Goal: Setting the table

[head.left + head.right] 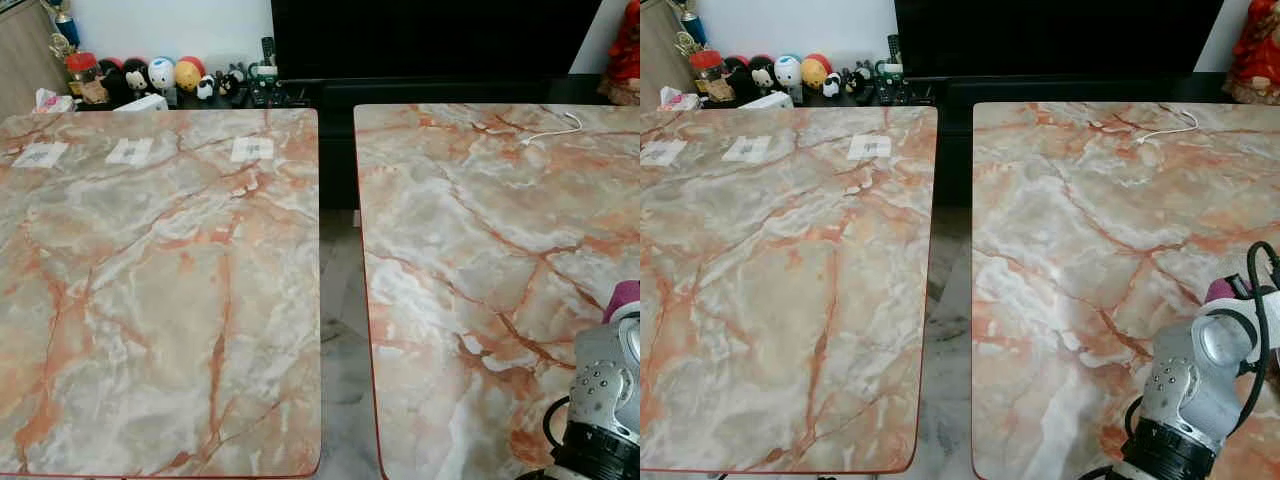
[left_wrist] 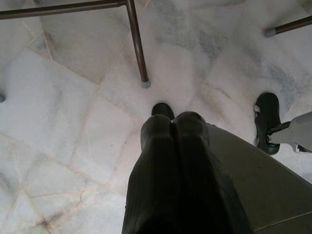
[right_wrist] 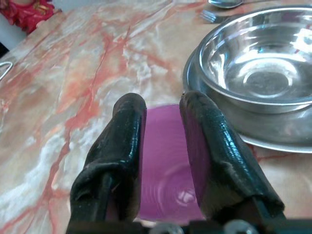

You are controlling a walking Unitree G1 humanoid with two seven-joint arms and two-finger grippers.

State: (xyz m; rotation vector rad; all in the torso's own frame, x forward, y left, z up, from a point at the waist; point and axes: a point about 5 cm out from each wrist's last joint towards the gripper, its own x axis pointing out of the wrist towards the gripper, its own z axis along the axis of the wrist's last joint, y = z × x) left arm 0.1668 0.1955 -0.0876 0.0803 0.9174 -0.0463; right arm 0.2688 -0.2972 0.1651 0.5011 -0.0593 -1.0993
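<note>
On the right-hand marble tabletop (image 1: 1090, 250), about halfway back, the right gripper (image 3: 163, 146) holds a purple cup (image 3: 163, 161), its 2 black fingers (image 3: 117, 146) pressed against the cup's sides, so the jaws are narrowed onto it. In the head views the silver right wrist (image 1: 1190, 390) shows at the lower right, with a bit of the purple cup (image 1: 625, 295) peeking above it. Just beside the cup stands a steel bowl (image 3: 258, 63), set inside a flat steel plate (image 3: 273, 129). Beyond the bowl lies a fork (image 3: 209, 17), with a spoon (image 3: 226, 4) next to it at the far edge.

A white cable (image 1: 1168, 130) lies at the far side of this tabletop. The left-hand tabletop (image 1: 150, 300), apart from the right one by a narrow gap, carries 3 small white labels (image 1: 252, 149) along its far edge. Behind it a row of small toy figures (image 1: 160, 75) lines a dark shelf.

The left gripper (image 2: 173, 122) hangs over the pale tiled floor (image 2: 73, 122), its jaws closed together on nothing. A thin metal table leg (image 2: 137, 46) stands on the floor ahead of it.
</note>
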